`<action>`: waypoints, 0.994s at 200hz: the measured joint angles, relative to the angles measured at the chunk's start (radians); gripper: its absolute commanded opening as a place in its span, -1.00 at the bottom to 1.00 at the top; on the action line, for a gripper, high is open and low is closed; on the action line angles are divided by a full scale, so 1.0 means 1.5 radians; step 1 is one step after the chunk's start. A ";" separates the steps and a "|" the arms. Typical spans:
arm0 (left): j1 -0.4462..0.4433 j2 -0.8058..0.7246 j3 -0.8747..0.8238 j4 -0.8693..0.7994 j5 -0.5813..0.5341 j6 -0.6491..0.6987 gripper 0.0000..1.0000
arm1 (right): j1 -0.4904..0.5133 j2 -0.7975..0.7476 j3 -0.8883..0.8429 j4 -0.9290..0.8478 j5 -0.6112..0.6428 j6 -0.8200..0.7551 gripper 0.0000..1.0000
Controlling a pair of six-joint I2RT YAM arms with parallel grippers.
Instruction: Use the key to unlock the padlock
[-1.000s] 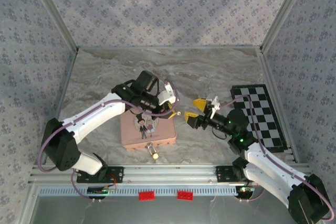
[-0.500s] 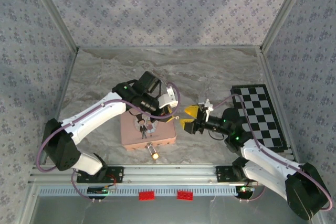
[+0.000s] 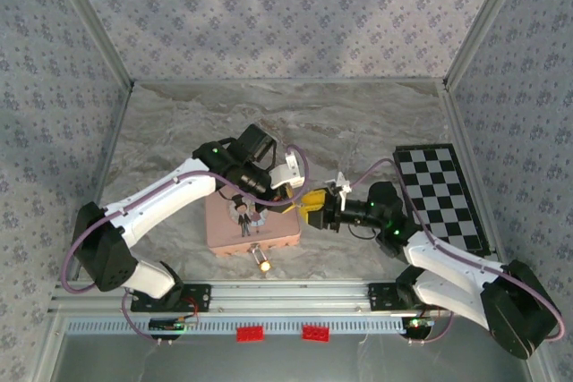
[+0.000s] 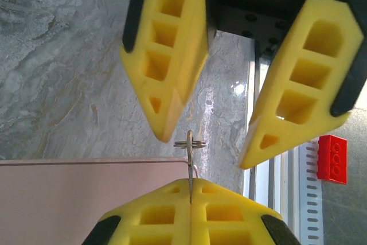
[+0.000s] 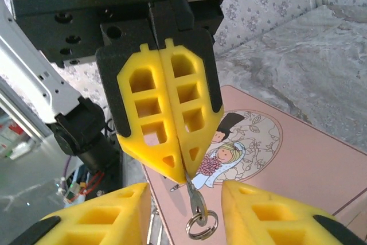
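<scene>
The tiny thin silver metal key [image 5: 192, 193], pinched between the left gripper's [image 5: 182, 176] pressed-together fingers, looks light, stiff and slippery, so the spread right gripper [image 4: 209, 148] should probably clamp flat across its ringed end.

My left claw [image 5: 183, 177] and right claw [image 4: 206, 150]: yellow. Key [image 5: 192, 194] silver. Box [image 3: 281, 231] pink, cartoon-couple print. Counter [image 3: 358, 123] grey marble.
</scene>
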 measured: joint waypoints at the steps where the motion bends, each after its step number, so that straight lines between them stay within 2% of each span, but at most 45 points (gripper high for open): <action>1: 0.000 0.000 0.000 0.000 0.000 0.000 -1.00 | 0.000 0.001 0.000 0.000 0.000 -0.001 -0.32; 21: 0.000 0.000 0.000 0.000 0.000 0.000 -1.00 | 0.003 0.011 0.008 0.000 -0.007 -0.001 -0.35; 67: -0.002 0.000 0.000 0.000 0.001 0.000 -1.00 | 0.005 0.016 0.011 -0.001 -0.009 -0.006 -0.57; 119: -0.004 0.000 0.000 0.000 0.000 0.000 -1.00 | 0.008 0.025 0.012 -0.003 -0.009 -0.009 -0.59; 189: -0.004 -0.002 0.000 -0.005 -0.005 0.000 -1.00 | 0.008 0.027 0.013 -0.009 -0.007 -0.020 -1.00; 199: -0.004 -0.002 -0.001 -0.005 -0.007 0.000 -1.00 | 0.008 0.027 0.013 -0.010 -0.007 -0.019 -1.00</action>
